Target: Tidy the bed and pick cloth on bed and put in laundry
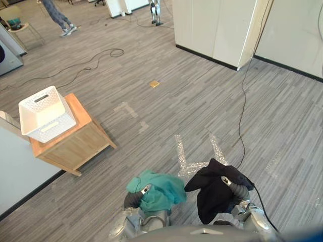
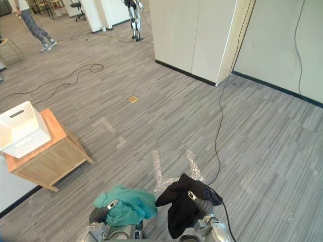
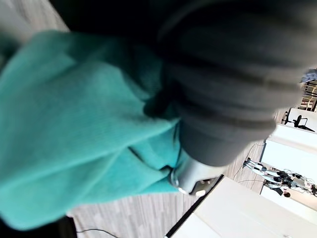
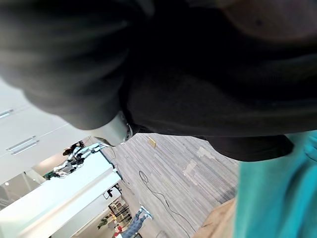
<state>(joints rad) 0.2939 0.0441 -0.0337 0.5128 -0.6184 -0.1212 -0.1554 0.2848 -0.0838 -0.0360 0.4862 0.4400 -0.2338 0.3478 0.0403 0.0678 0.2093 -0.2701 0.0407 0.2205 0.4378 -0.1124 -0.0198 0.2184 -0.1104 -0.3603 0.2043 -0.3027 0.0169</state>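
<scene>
cloths, two: teal cloth (image 1: 160,194) over left hand (image 3: 233,89), black cloth (image 1: 214,194) over right hand (image 4: 64,64) (grasps: cannot tell).

Silver-grey arms (image 1: 255,218), dark ribbed covers (image 1: 240,192) on left hand (image 3: 233,89), right hand (image 4: 64,64)

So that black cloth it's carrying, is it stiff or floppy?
Probably floppy: the black cloth sags in loose folds with a corner hanging down. Likely light too, since it bunches up much like the teal cloth.

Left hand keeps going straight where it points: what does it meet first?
Likely nothing near: the left hand, under the teal cloth, points over open floor; the white basket stands well left.
</scene>
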